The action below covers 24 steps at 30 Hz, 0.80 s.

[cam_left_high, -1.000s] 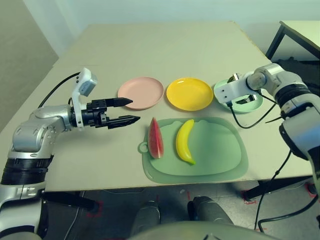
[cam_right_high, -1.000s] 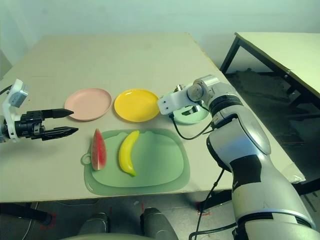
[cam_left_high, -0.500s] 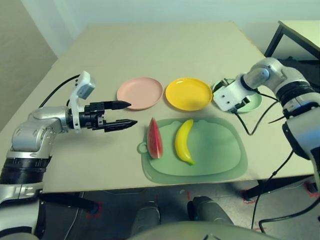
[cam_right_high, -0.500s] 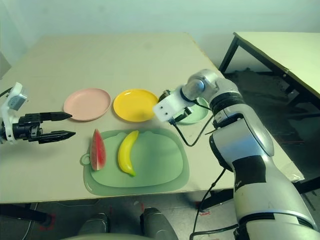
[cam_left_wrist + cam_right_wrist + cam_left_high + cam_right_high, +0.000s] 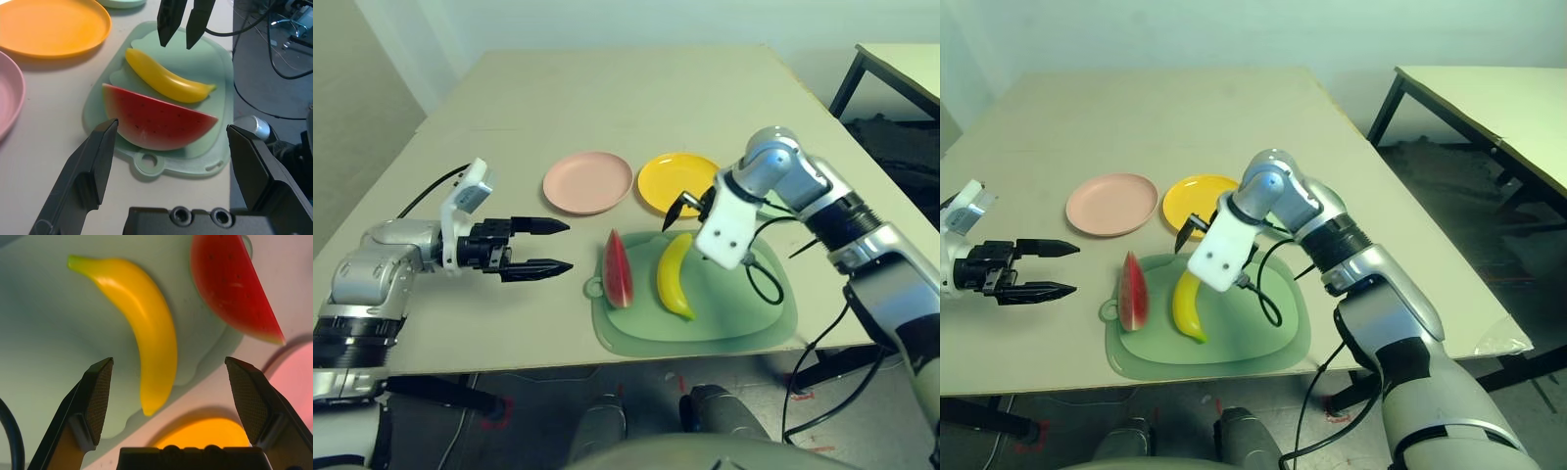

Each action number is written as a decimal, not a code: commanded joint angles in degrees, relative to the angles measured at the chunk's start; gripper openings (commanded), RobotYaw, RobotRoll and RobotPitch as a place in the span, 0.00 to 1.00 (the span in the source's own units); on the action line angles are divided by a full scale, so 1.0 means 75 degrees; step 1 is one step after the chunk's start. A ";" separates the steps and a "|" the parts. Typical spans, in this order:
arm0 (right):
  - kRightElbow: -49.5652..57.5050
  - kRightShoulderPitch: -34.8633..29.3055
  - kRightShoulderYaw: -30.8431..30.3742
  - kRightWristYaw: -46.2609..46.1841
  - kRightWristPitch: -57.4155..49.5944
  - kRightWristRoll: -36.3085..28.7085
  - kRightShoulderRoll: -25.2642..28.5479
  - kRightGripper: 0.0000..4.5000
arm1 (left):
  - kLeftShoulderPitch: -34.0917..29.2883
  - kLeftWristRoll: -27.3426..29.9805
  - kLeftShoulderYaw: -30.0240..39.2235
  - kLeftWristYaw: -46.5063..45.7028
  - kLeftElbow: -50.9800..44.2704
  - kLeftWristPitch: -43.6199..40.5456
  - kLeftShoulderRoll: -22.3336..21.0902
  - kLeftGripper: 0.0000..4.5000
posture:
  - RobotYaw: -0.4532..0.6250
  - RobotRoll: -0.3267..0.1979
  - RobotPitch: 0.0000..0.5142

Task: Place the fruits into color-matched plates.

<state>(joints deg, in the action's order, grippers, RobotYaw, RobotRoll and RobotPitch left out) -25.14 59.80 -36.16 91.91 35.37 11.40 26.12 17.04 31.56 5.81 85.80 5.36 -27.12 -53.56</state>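
A red watermelon wedge and a yellow banana lie side by side on the large green mat. Behind the mat sit the pale pink plate and the bright yellow plate, both bare. A sliver of the mint green plate shows in the left wrist view; the avocado is hidden. My right gripper hangs open just above the banana's far end. My left gripper is open, level with the table, left of the watermelon and pointing at it.
A black cable from my right wrist trails over the mat's right half. My right forearm crosses over where the mint plate stands. A second table is off to the right, past the table's edge.
My right arm has swung left from the mint green plate to hang over the banana's far end. My left gripper has drawn back a little toward my body, still open.
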 commanded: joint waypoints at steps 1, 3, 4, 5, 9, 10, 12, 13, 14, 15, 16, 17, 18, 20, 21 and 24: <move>0.0025 -0.0156 -0.0318 -0.0012 -0.0040 0.0176 -0.0140 0.99 | -0.0004 -0.0071 -0.0020 0.0040 -0.0113 0.0169 -0.0048 1.00 | 0.37 0.62 0.07; -0.0257 -0.0212 -0.0475 -0.0234 0.0179 0.0450 -0.0244 0.99 | 0.0075 -0.0038 0.0039 -0.0040 -0.0103 0.0227 0.0018 1.00 | 0.38 0.62 0.08; -0.0382 -0.0226 -0.0536 -0.0333 0.0296 0.0575 -0.0275 0.99 | 0.0113 -0.0007 0.0064 -0.0061 -0.0099 0.0227 0.0029 1.00 | 0.38 0.62 0.08; -0.0498 -0.0245 -0.0581 -0.0421 0.0328 0.0653 -0.0329 0.99 | 0.0152 0.0023 0.0102 -0.0090 -0.0104 0.0225 0.0035 1.00 | 0.39 0.62 0.08; -0.1093 -0.0112 -0.0728 -0.0724 0.0567 0.0994 -0.0530 0.99 | 0.0188 0.0082 0.0161 -0.0098 -0.0179 0.0203 -0.0017 1.00 | 0.40 0.62 0.08; -0.1279 -0.0051 -0.0747 -0.0815 0.0611 0.1084 -0.0606 0.99 | 0.0176 0.0074 0.0162 -0.0098 -0.0193 0.0219 -0.0023 1.00 | 0.40 0.62 0.08; -0.1692 0.0109 -0.0785 -0.1028 0.0692 0.1285 -0.0778 0.99 | 0.0135 0.0061 0.0169 -0.0112 -0.0218 0.0237 -0.0014 1.00 | 0.40 0.62 0.08; -0.1923 0.0205 -0.0813 -0.1168 0.0733 0.1415 -0.0870 0.99 | 0.0100 0.0052 0.0173 -0.0127 -0.0238 0.0255 -0.0003 1.00 | 0.40 0.62 0.08; -0.2102 0.0274 -0.0831 -0.1270 0.0783 0.1509 -0.0935 0.99 | 0.0073 0.0048 0.0174 -0.0142 -0.0257 0.0265 0.0005 1.00 | 0.40 0.62 0.08; -0.2245 0.0325 -0.0844 -0.1341 0.0839 0.1573 -0.0982 0.99 | 0.0052 0.0049 0.0176 -0.0158 -0.0278 0.0269 0.0013 1.00 | 0.40 0.62 0.08; -0.2359 0.0352 -0.0848 -0.1370 0.0853 0.1599 -0.1028 0.99 | 0.0032 0.0052 0.0180 -0.0176 -0.0294 0.0277 0.0020 1.00 | 0.40 0.62 0.08; -0.2441 0.0367 -0.0851 -0.1392 0.0872 0.1622 -0.1060 0.99 | 0.0015 0.0059 0.0185 -0.0190 -0.0309 0.0278 0.0023 1.00 | 0.40 0.62 0.09; -0.2506 0.0357 -0.0868 -0.1356 0.0875 0.1632 -0.1069 0.99 | -0.0004 0.0055 0.0195 -0.0210 -0.0300 0.0299 0.0031 1.00 | 0.40 0.62 0.09; -0.2574 0.0336 -0.0892 -0.1309 0.0936 0.1653 -0.1050 0.93 | -0.0029 0.0049 0.0207 -0.0226 -0.0281 0.0336 0.0034 1.00 | 0.40 0.62 0.09; -0.2562 0.0300 -0.0905 -0.1158 0.0935 0.1606 -0.0970 0.89 | -0.0020 0.0042 0.0216 -0.0241 -0.0252 0.0362 0.0039 1.00 | 0.40 0.62 0.09; -0.2405 0.0150 -0.0908 -0.0740 0.0899 0.1457 -0.0650 0.65 | 0.0045 0.0037 0.0225 -0.0253 -0.0161 0.0440 0.0048 1.00 | 0.40 0.62 0.09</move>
<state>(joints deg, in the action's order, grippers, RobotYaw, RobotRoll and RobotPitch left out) -43.58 61.86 -42.37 84.60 41.95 22.98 19.89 17.31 31.93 6.58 84.01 4.15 -24.59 -53.15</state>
